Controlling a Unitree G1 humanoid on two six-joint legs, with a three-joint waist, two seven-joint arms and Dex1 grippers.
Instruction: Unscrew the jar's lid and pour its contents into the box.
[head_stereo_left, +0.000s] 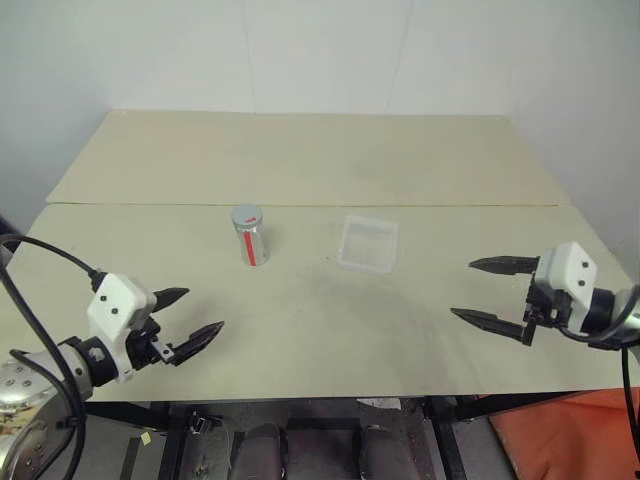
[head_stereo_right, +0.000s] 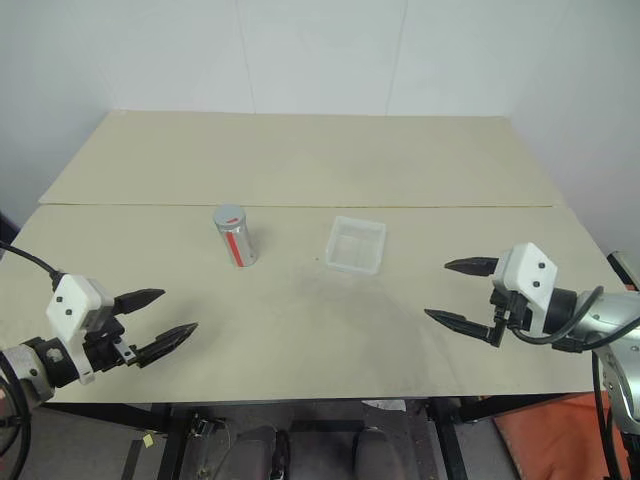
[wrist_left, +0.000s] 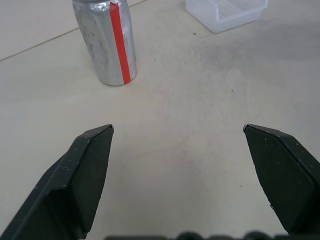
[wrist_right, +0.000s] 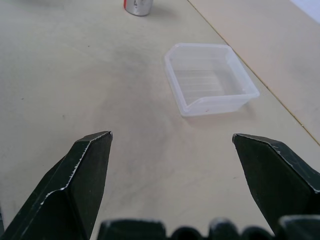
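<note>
Left eye view: the table (head_stereo_left: 300, 160) is a flat, matte, pale cream board, with a straight seam running across it behind the 2 things standing near its middle. The jar (head_stereo_left: 249, 236) is a small upright cylinder of dull, brushed silvery metal with 1 red stripe down its side. The lid (head_stereo_left: 246, 216) sits on top of it, a flat round grey cap with a small red mark, as wide as the jar itself. To the right of the jar, well apart from it, lies the box (head_stereo_left: 368, 243), a shallow square tray of clear plastic with rounded corners and thin walls; nothing can be made out inside it. The contents of the jar are hidden by its metal wall.

The left gripper (head_stereo_left: 192, 318) hangs over the near left part of the table, its 2 black tapered fingers spread wide with nothing between them. The right gripper (head_stereo_left: 491, 291) hangs over the near right part, fingers likewise spread wide and empty, pointing inward toward the middle.

From the left wrist, the jar stands ahead of the fingers across bare board. From the right wrist, the box lies ahead with bare board in between. The surface there shows faint grey scuffs. Bare board surrounds both things on every side, and both stand far from the table's edges.
</note>
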